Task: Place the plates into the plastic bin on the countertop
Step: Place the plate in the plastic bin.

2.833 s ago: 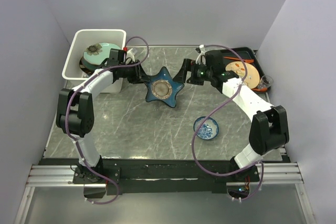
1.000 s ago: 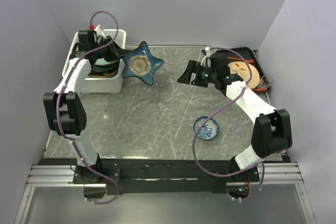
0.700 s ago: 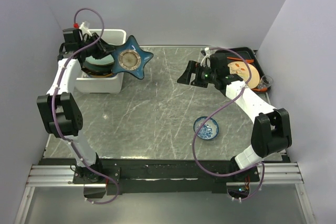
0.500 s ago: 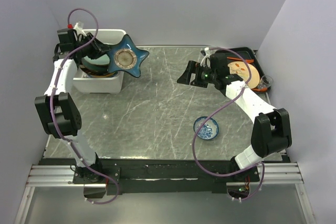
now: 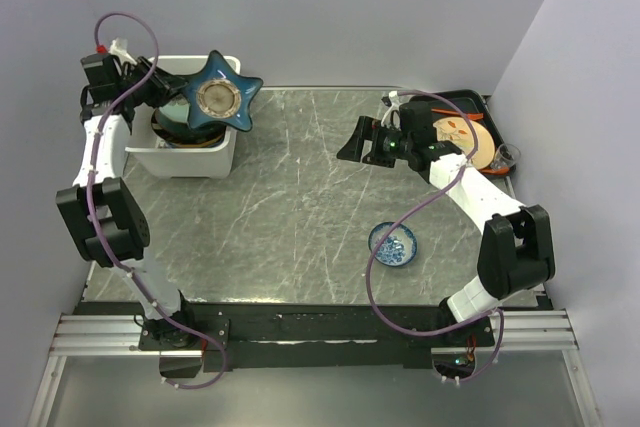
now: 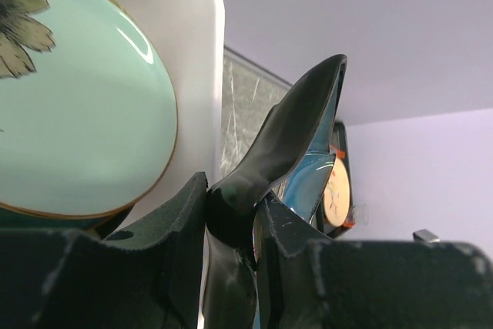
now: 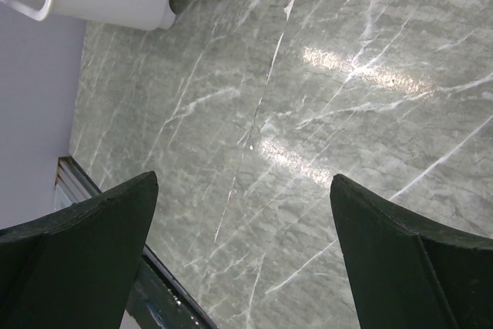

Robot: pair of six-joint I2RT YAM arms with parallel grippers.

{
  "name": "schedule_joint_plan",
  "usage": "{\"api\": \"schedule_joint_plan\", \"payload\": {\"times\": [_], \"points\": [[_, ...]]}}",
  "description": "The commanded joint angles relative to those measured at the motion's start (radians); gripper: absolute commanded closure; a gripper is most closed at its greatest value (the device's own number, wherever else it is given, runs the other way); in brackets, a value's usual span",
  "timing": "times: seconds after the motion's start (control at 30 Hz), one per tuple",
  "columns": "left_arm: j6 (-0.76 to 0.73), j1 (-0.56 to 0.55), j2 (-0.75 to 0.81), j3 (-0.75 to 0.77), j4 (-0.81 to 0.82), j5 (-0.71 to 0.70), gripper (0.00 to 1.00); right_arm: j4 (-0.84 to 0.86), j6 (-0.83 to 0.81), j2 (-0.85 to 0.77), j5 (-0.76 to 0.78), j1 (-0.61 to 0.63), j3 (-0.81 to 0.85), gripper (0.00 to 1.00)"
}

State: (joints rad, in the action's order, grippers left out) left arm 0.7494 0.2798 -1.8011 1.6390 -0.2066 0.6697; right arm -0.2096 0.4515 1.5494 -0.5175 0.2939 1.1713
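Note:
The dark teal star-shaped plate hangs tilted over the right rim of the white plastic bin, which stands at the back left of the grey countertop. My left gripper is shut on one of the star's points. In the left wrist view the jaws pinch the star plate at my left gripper, beside the bin rim. A pale green floral plate tops the stack inside the bin. My right gripper hovers open over bare countertop, holding nothing.
A small blue-and-white dish lies on the counter front right. A flat black tray at the back right holds a tan plate; a small glass stands beside it. Walls close in on the left, back and right.
My left arm has carried the star plate leftward, from beside the bin to above its right rim. The right arm has stayed still for the last second.

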Motion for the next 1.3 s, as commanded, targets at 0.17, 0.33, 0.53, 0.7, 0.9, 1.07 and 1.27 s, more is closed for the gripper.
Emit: {"api": "schedule_joint_plan", "payload": {"times": [0.17, 0.33, 0.53, 0.7, 0.9, 1.07, 1.27], "points": [[0.113, 0.061, 0.08, 0.061, 0.156, 0.057, 0.99, 0.03, -0.013, 0.015, -0.015, -0.006, 0.005, 0.0], [0.154, 0.085, 0.082, 0.036, 0.185, 0.024, 0.99, 0.038, -0.008, 0.02, -0.019, -0.006, 0.005, 0.0], [0.176, 0.104, 0.072, 0.016, 0.197, -0.027, 0.99, 0.033, -0.011, 0.029, -0.019, -0.006, 0.007, 0.0], [0.189, 0.114, 0.059, 0.008, 0.197, -0.07, 0.99, 0.032, -0.013, 0.035, -0.018, -0.007, 0.007, 0.0], [0.196, 0.122, 0.033, 0.002, 0.197, -0.134, 0.99, 0.03, -0.014, 0.038, -0.015, -0.007, 0.01, 0.0], [0.214, 0.137, -0.015, 0.028, 0.197, -0.127, 0.99, 0.023, -0.017, 0.044, -0.006, -0.007, 0.01, 0.0], [0.225, 0.14, -0.089, 0.054, 0.199, -0.12, 0.99, 0.022, -0.019, 0.049, -0.007, -0.006, 0.002, 0.0]]}}
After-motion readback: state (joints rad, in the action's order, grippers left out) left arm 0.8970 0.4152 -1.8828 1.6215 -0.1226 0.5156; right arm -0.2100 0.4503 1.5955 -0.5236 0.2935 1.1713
